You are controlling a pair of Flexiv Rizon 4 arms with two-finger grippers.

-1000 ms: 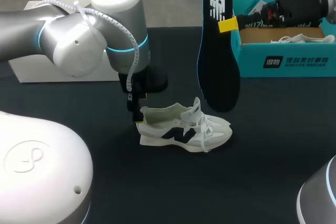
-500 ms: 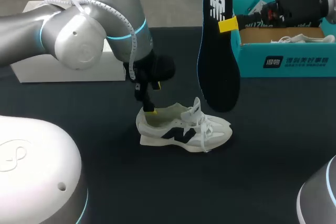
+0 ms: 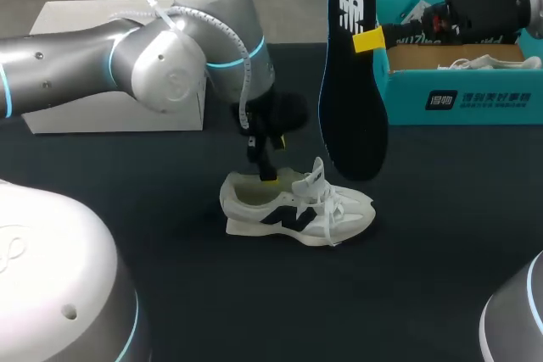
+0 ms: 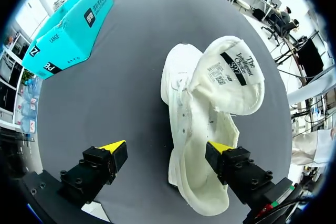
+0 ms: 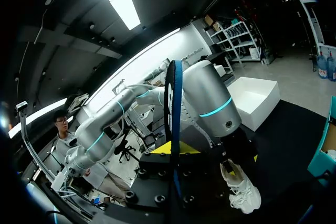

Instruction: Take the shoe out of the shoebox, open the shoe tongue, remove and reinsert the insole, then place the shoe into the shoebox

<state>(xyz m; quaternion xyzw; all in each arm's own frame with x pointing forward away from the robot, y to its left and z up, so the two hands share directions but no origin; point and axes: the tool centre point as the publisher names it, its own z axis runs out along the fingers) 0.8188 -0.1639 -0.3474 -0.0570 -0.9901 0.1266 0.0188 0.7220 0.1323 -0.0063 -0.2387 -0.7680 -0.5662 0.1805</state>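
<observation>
**Insole out, shoe on the counter**

The left gripper [image 4: 167,148] gapes wide over the white shoe [image 4: 210,103]. One finger is at the shoe's heel opening and the other is outside it, above the counter [image 4: 131,51]. The right gripper [image 3: 370,40] pinches the black insole [image 3: 352,99] upright. Behind it is the teal shoebox [image 3: 462,95], with something white and laced inside.

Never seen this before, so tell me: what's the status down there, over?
Left gripper open, one finger over the shoe opening. Right gripper shut on the insole, held upright. Shoe on table, tongue lifted. Nothing blocking.
</observation>
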